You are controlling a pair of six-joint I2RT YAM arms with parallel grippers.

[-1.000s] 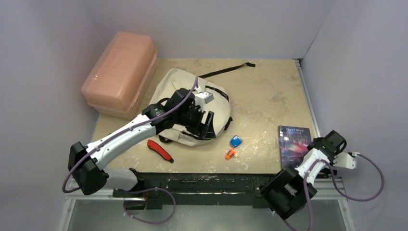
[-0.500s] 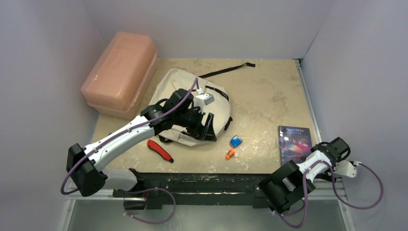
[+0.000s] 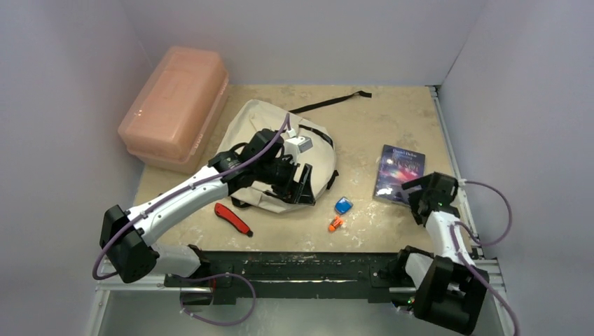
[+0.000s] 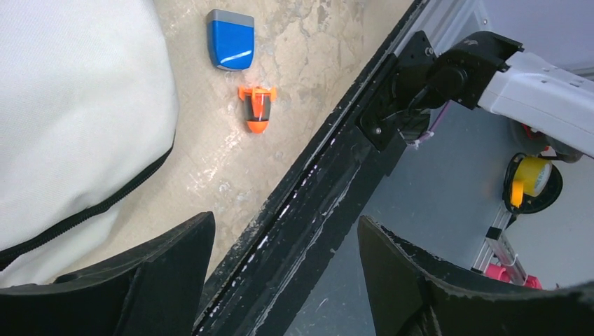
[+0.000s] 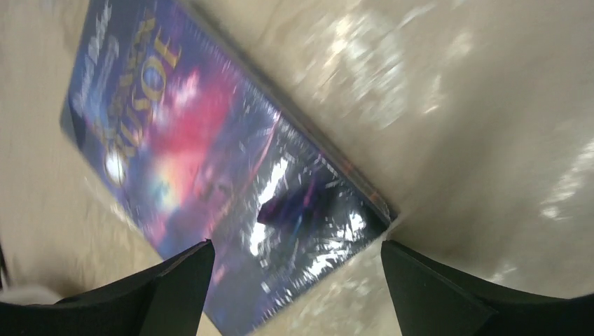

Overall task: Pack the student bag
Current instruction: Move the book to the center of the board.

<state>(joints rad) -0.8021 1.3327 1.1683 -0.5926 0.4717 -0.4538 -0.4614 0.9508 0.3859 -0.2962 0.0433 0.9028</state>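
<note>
The student bag (image 3: 263,129) is a cream backpack with black trim, lying flat in the middle of the table. Its fabric also shows in the left wrist view (image 4: 70,105). My left gripper (image 3: 302,183) hangs open and empty over the bag's near right edge; in its own view (image 4: 286,225) the jaws stand wide apart. A dark purple book (image 3: 399,165) lies at the right. My right gripper (image 3: 418,189) is open at the book's near end, and in the right wrist view (image 5: 298,246) the book's corner (image 5: 210,154) lies between the spread jaws.
A blue eraser-like block (image 3: 342,205) and a small orange piece (image 3: 335,224) lie between bag and book. A red cutter (image 3: 232,218) lies near the front left. A pink plastic box (image 3: 175,105) stands at the back left. A black strap (image 3: 329,103) trails behind the bag.
The book has moved from the near right edge to farther back and left, and turned. My right arm has swung in from the table's right edge to the book's near end. The left arm has barely moved.
</note>
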